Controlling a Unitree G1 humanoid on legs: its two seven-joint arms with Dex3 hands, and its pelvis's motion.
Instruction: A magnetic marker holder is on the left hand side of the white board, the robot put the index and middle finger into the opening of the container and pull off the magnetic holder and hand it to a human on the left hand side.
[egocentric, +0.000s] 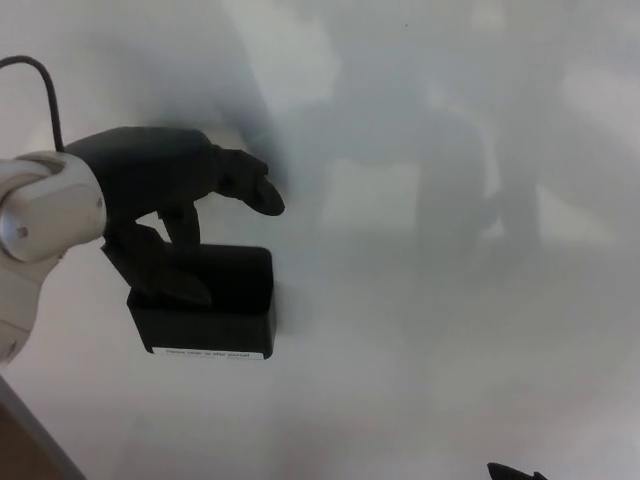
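Observation:
The black magnetic marker holder (215, 310) sticks to the whiteboard (420, 300) at the left, with a white label along its lower edge. My left hand (165, 185) hovers just above and in front of it, fingers apart. One finger (255, 188) points right, clear of the holder. A second finger (185, 225) reaches down to the holder's top opening. The thumb (165, 280) lies across the holder's upper left front. Only a dark tip of my right hand (515, 472) shows at the bottom edge.
The whiteboard fills nearly the whole view and carries dim grey reflections. A brown strip (25, 450) beyond the board's edge shows at the bottom left corner. A thin black cable (50, 95) runs up from my left wrist.

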